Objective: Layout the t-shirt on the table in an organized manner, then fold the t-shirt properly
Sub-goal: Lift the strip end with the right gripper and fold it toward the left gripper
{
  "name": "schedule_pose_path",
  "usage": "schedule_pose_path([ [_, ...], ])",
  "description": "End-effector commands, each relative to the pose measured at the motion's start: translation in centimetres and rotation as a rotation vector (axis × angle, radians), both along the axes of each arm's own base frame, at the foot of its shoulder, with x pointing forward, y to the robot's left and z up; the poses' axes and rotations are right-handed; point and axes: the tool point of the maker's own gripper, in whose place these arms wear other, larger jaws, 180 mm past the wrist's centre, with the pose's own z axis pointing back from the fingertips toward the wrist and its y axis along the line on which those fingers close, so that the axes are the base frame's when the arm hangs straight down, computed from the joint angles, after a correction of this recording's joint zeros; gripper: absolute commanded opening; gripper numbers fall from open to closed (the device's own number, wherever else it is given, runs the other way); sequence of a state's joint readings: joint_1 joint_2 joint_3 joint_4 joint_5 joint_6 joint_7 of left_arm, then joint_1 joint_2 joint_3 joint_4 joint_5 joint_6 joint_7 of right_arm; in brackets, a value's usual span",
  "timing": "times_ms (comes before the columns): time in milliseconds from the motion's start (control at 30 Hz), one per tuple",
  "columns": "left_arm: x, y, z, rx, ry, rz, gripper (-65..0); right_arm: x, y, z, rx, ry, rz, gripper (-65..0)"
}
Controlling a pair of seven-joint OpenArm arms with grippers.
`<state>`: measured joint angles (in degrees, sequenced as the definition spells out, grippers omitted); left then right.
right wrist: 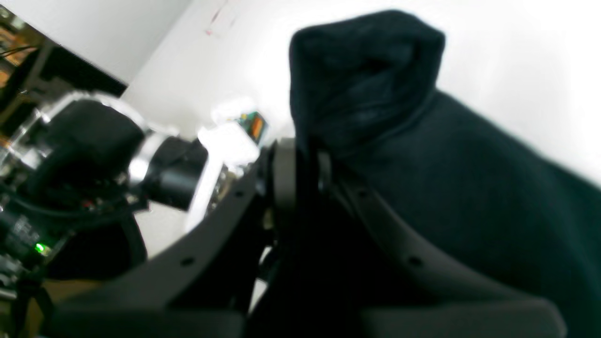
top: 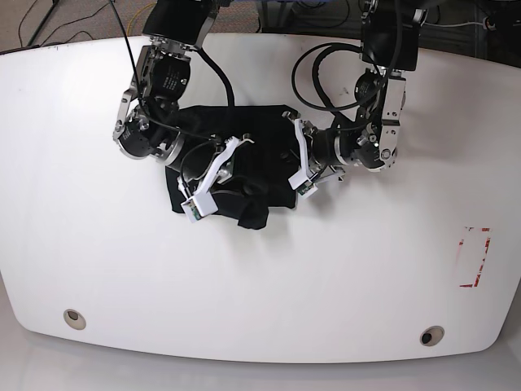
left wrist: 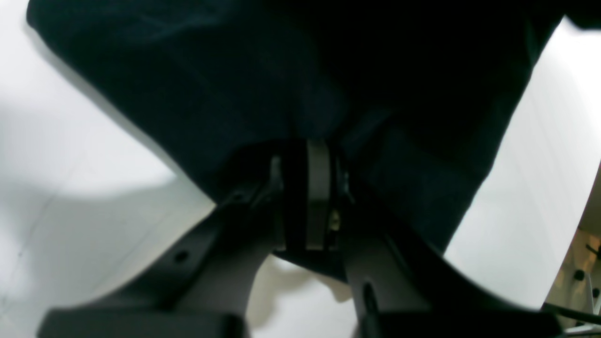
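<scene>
A white desk (top: pixel 260 277) with rounded edges carries two round holes near the front and a red-marked rectangle (top: pixel 475 258) at one side. The black t-shirt (top: pixel 244 175) lies bunched at its middle, partly hidden under both arms. The left tool (left wrist: pixel 310 188) and right tool (right wrist: pixel 300 178) each pinch its cloth; both wrist views are blurred.

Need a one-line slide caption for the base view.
Both grippers, left and right, shut on the bunched black t-shirt on the white table.
</scene>
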<state>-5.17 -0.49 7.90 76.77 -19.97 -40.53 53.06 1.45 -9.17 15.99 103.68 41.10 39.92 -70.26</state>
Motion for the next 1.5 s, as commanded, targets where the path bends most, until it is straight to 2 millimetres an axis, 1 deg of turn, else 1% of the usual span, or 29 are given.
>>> schedule_pose_path([
  [0, -1.5, 1.9, -2.2, 0.139, 0.065, -0.03, -60.1, 0.7, 0.4, 1.1, 0.047, -0.042, -0.007, -60.7],
  [200, -1.5, 1.9, -2.1, 0.139, 0.064, -0.03, -60.1, 0.7, 1.2, 0.8, 0.081, -0.037, -0.002, -60.2],
  [300, -1.5, 1.9, -2.1, 0.139, 0.064, -0.03, -60.1, 0.7, 1.3, 0.3, 0.089, -0.021, -0.003, -60.2],
  [500, -1.5, 1.9, -2.1, 0.139, 0.064, -0.03, -60.1, 0.9, 1.4, 0.0, 0.096, -0.01, -0.002, -60.2],
  [633, -1.5, 1.9, -2.1, 0.137, 0.064, -0.03, -60.1, 1.3, 1.6, 0.7, 0.111, -0.037, -0.006, -60.2],
  [767, -1.4, 1.9, -2.1, 0.137, 0.064, -0.028, -60.1, 1.4, 1.9, 1.0, 0.122, -0.048, -0.006, -59.8],
  [833, -1.4, 1.9, -2.1, 0.137, 0.064, -0.028, -60.0, 1.4, 1.9, 1.0, 0.124, -0.05, -0.007, -56.8],
  [900, -1.4, 1.9, -2.1, 0.137, 0.064, -0.028, -60.0, 1.4, 1.9, 1.0, 0.125, -0.051, -0.007, -51.8],
  [933, -1.4, 1.9, -2.1, 0.136, 0.064, -0.028, -60.0, 1.4, 1.9, 1.0, 0.125, -0.051, -0.007, -47.4],
  [1000, -1.4, 1.9, -2.1, 0.136, 0.064, -0.028, -60.0, 1.4, 1.9, 1.0, 0.125, -0.051, -0.007, -41.2],
  [1033, -1.4, 1.9, -2.1, 0.136, 0.064, -0.028, -60.0, 1.4, 1.9, 1.1, 0.125, -0.053, -0.007, -36.3],
  [1100, -1.4, 1.9, -2.1, 0.136, 0.064, -0.028, -60.0, 1.4, 1.9, 1.1, 0.124, -0.054, -0.008, -30.4],
  [1200, -1.4, 1.9, -2.1, 0.135, 0.062, -0.028, -60.0, 1.4, 1.9, 1.2, 0.123, -0.057, -0.008, -24.1],
  [1267, -1.4, 1.9, -2.1, 0.135, 0.062, -0.028, -60.0, 1.4, 1.8, 1.2, 0.123, -0.058, -0.01, -21.7],
  [1367, -1.4, 1.9, -2.1, 0.135, 0.062, -0.028, -60.0, 1.4, 1.6, 1.8, 0.118, -0.077, -0.014, -21.2],
  [1467, -1.3, 1.9, -2.0, 0.135, 0.061, -0.027, -59.9, 1.4, 0.9, 2.4, 0.09, -0.105, -0.015, -21.2],
])
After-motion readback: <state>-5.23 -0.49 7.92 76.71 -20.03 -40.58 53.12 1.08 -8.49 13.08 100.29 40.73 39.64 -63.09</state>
